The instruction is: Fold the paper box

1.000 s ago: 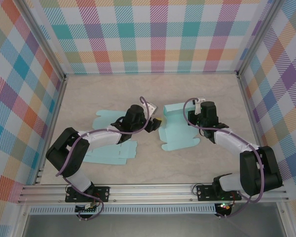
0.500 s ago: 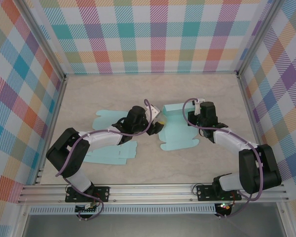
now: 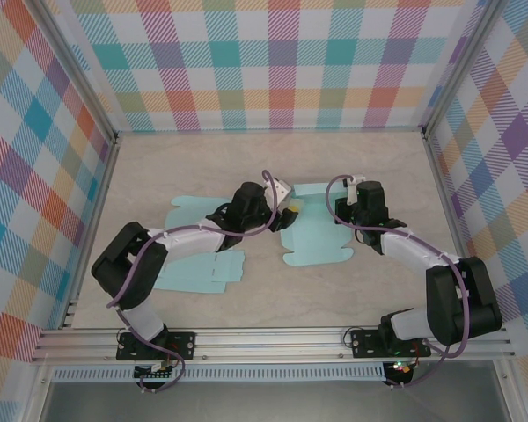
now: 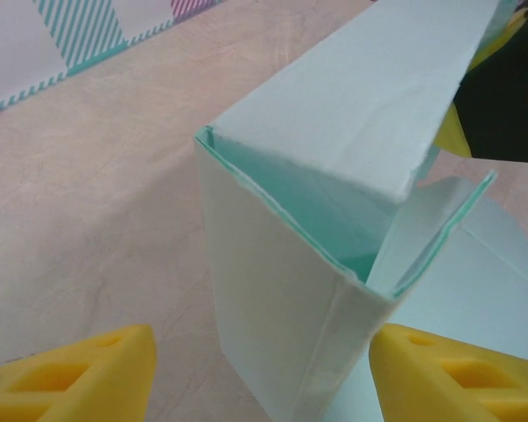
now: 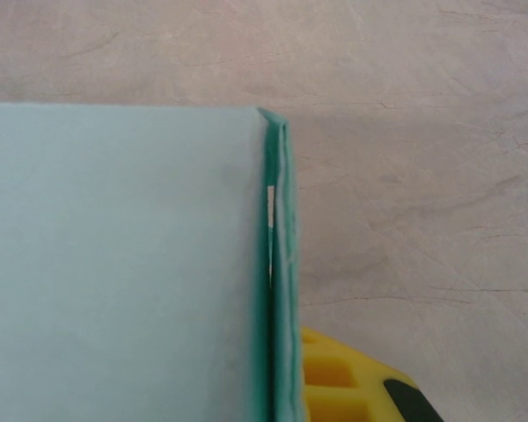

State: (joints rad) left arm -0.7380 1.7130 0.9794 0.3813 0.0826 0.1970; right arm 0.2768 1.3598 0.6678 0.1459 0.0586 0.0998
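Note:
The paper box (image 3: 315, 236) is a pale teal cut-out, partly folded, lying mid-table between both arms. My left gripper (image 3: 290, 208) is at its left far corner. In the left wrist view the left gripper (image 4: 264, 387) is open, its yellow fingertips (image 4: 79, 378) wide apart with an upright folded corner of the box (image 4: 290, 308) between them. My right gripper (image 3: 348, 211) holds the box's right side. In the right wrist view the right gripper (image 5: 286, 387) is shut on a doubled-over wall of the box (image 5: 277, 264), with one yellow finger (image 5: 352, 387) showing behind the wall.
More flat teal paper lies on the left, showing on both sides of the left arm. Checked walls (image 3: 273, 61) enclose the table (image 3: 273, 299) on three sides. A metal rail (image 3: 273, 343) runs along the near edge.
My left gripper has moved a little right and farther back along the box's left edge, with its jaws slightly wider. The box's left side has shifted with it. The right arm has stayed put.

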